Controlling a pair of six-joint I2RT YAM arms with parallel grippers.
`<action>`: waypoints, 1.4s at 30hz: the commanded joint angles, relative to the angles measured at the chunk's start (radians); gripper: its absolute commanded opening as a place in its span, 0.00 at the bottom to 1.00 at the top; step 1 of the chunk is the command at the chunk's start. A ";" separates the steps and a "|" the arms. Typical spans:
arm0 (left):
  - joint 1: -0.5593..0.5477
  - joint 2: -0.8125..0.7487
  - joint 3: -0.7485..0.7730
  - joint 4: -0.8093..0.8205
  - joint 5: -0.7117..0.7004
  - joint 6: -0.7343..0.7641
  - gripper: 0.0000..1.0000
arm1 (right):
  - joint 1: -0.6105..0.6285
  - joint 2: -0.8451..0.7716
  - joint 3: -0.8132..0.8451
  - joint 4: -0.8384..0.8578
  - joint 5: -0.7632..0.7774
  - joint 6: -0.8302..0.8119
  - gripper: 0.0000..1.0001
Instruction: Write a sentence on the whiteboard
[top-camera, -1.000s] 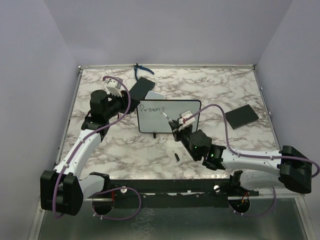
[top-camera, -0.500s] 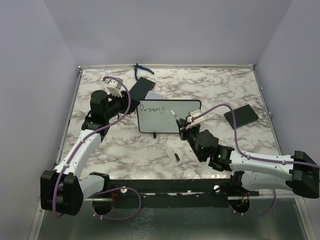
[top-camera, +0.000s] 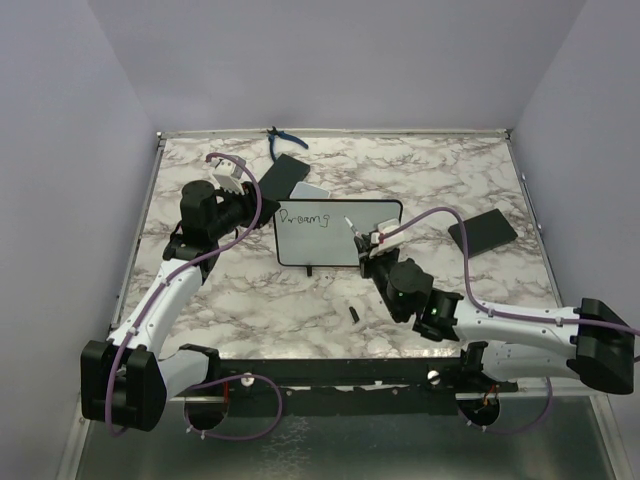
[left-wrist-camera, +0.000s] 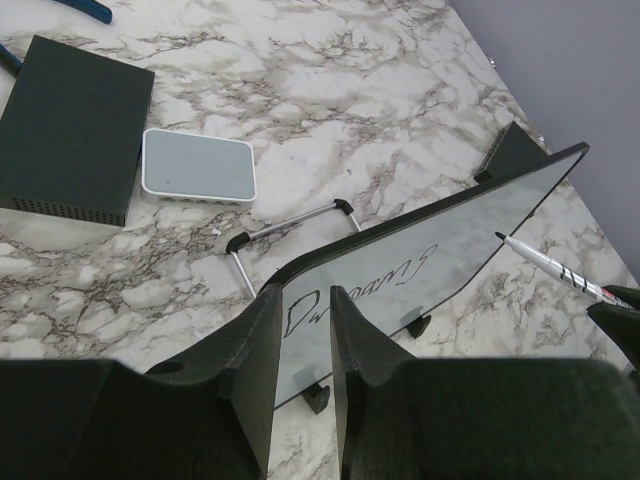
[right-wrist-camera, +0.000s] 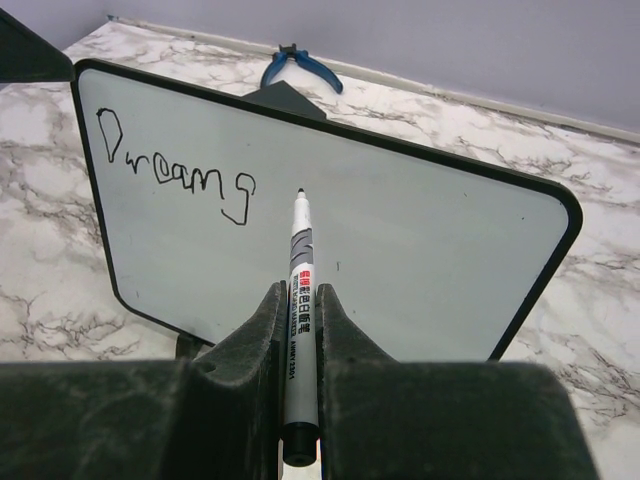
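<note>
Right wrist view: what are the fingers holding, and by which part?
The fingers pinch a marker around the rear half of its barrel; its uncapped tip points at the whiteboard.

The top external view looks down from high above and behind the arm bases toward the far edge of the marbled table (top-camera: 450, 180), far enough off to take in its whole top and both arms. The left wrist camera sits close behind the left gripper (left-wrist-camera: 303, 300) and looks down along the whiteboard (left-wrist-camera: 440, 250) from its left end toward the table's right edge. The right wrist camera sits low and very near behind the right gripper (right-wrist-camera: 300, 292), facing the board's front and the far edge. All three views share the whiteboard and the blue pliers (right-wrist-camera: 305, 66) at the far edge.
</note>
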 joint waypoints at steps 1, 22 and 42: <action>-0.005 -0.020 -0.012 0.008 0.009 0.000 0.27 | -0.020 0.014 0.003 0.043 0.022 -0.017 0.00; -0.005 -0.019 -0.011 0.008 0.012 0.000 0.27 | -0.045 0.061 -0.004 -0.035 -0.012 0.084 0.00; -0.004 -0.024 -0.009 0.009 0.015 -0.002 0.27 | -0.045 0.025 -0.017 -0.108 0.010 0.118 0.00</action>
